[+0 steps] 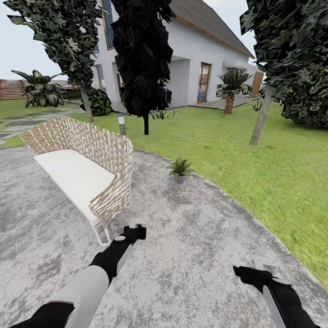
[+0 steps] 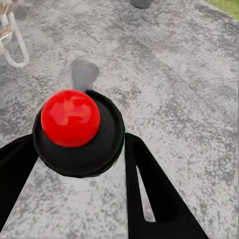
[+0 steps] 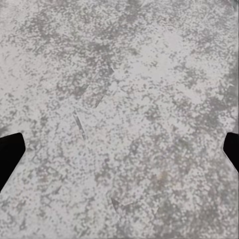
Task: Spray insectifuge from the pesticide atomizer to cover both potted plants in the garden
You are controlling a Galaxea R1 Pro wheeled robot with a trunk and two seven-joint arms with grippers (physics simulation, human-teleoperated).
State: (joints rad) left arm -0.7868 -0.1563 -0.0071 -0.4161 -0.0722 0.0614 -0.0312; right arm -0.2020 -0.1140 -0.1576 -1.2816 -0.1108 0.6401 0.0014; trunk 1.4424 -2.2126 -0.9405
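Paving lies under both arms: you are standing on the round grey patio [image 1: 191, 255], and one potted plant [image 1: 180, 169] sits ahead near its curved edge, just short of the lawn [image 1: 255, 159]. Your left claw [image 2: 82, 164] is clamped on the pesticide atomizer [image 2: 77, 132]; the wrist camera looks straight down onto its dark round top and the red spot [image 2: 70, 118], with a black finger on each side. Held upright like that, I judge the bottle is being carried, not yet aimed. Which way the nozzle faces, you cannot tell from here.

Your right claw [image 3: 119, 144] hangs over bare paving with its fingers wide apart, holding nothing.

Room to move is good straight ahead: open patio runs between you and the plant. The woven loveseat [image 1: 84, 168] stands to your left, its metal leg [image 2: 12, 42] near the left arm, so keep that arm's swing toward the plant side.
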